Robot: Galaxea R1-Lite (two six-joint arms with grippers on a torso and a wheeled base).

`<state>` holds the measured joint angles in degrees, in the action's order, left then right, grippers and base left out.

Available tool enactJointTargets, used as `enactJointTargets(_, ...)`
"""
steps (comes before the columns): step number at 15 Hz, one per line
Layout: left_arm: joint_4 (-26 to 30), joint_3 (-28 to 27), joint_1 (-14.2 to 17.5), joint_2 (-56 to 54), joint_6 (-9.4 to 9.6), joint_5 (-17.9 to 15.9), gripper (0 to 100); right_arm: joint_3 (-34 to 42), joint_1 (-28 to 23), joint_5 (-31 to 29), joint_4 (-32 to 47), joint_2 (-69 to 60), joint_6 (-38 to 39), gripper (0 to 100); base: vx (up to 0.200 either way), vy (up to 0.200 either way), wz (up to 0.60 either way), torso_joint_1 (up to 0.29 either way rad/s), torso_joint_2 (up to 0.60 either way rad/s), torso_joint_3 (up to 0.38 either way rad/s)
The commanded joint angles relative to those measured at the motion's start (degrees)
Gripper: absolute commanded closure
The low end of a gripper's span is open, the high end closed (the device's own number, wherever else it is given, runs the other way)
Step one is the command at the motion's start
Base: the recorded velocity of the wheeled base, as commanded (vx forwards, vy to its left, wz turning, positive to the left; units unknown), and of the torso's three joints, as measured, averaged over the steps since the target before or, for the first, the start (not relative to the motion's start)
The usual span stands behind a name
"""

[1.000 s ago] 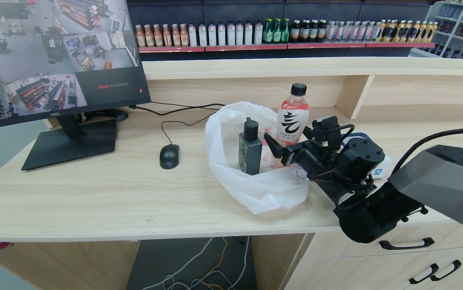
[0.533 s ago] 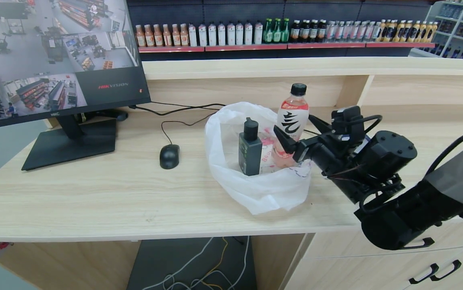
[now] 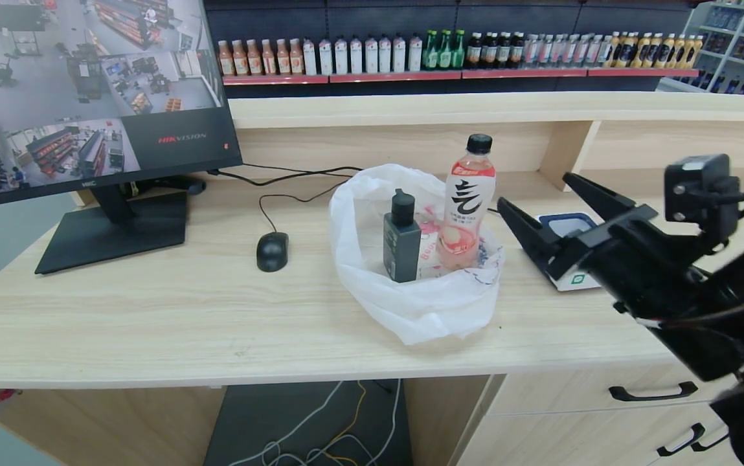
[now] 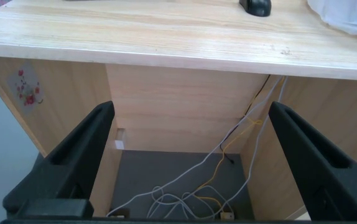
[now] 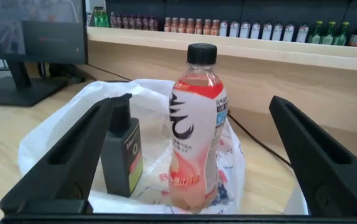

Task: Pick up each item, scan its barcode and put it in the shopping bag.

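— At the left end of the counter, what is installed?
— One monitor on a flat stand. To its right lies a black corded mouse. Neither touches the bag.

— Report the left gripper.
— The left gripper sits low in front of the counter. It faces the open bay under the top, where loose cables lie. Its fingers are spread wide with nothing between them.

— Locate the container.
— The shopping bag is thin white plastic with its mouth open upward. It stands near the counter's centre, to the right of the mouse.

— List its contents, left to right.
— First: a dark bottle with a black cap, upright at the bag's left side.
Second: a pink-and-white packet, low between the two bottles. Its type cannot be determined.
Third: a drink bottle holding pink liquid, with a black cap. It stands upright at the bag's right side, its upper half above the rim.

— What is to the right of the bag?
— A white device with a blue top lies on the counter just beside the bag. The right gripper hangs above it, pointing toward the bag. Its fingers are wide apart, hold nothing and are clear of the drink bottle.
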<state>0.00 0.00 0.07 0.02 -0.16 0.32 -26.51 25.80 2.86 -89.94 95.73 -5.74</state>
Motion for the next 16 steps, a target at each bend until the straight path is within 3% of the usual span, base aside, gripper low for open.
enactJointTargets(1,0.0,0.0,0.01,-0.02,-0.02,0.03,0,11.84,-0.13,0.04,-0.06,-11.8,-0.59,0,0.0,0.0,0.0,0.0,0.0,0.0)
enactJointTargets(6,0.09,0.0,0.01,-0.02,0.07,0.03,0,26.51,-1.63,-0.23,0.29,-27.53,-0.76,0,0.0,0.0,0.0,0.0,0.0,0.0)
enactJointTargets(8,0.0,0.0,0.01,-0.02,-0.02,0.03,0,26.51,-1.8,-0.67,7.59,-32.1,-0.67,0,0.0,0.0,0.0,0.0,0.0,0.0)
enactJointTargets(10,0.09,0.0,0.01,-0.02,-0.02,0.03,0,26.43,-1.45,-0.58,19.81,-38.08,-1.47,0,0.0,0.0,0.0,0.0,0.0,0.0)
enactJointTargets(13,0.09,0.0,0.01,-0.02,-0.02,0.03,0,26.43,3.82,-0.67,30.35,-40.71,-5.24,0,0.0,0.0,0.0,0.0,0.0,0.0)
enactJointTargets(16,0.0,0.0,0.01,-0.02,-0.02,0.03,0,26.43,4.79,-0.67,46.96,-50.03,-6.12,0,0.0,0.0,0.0,0.0,0.0,0.0)
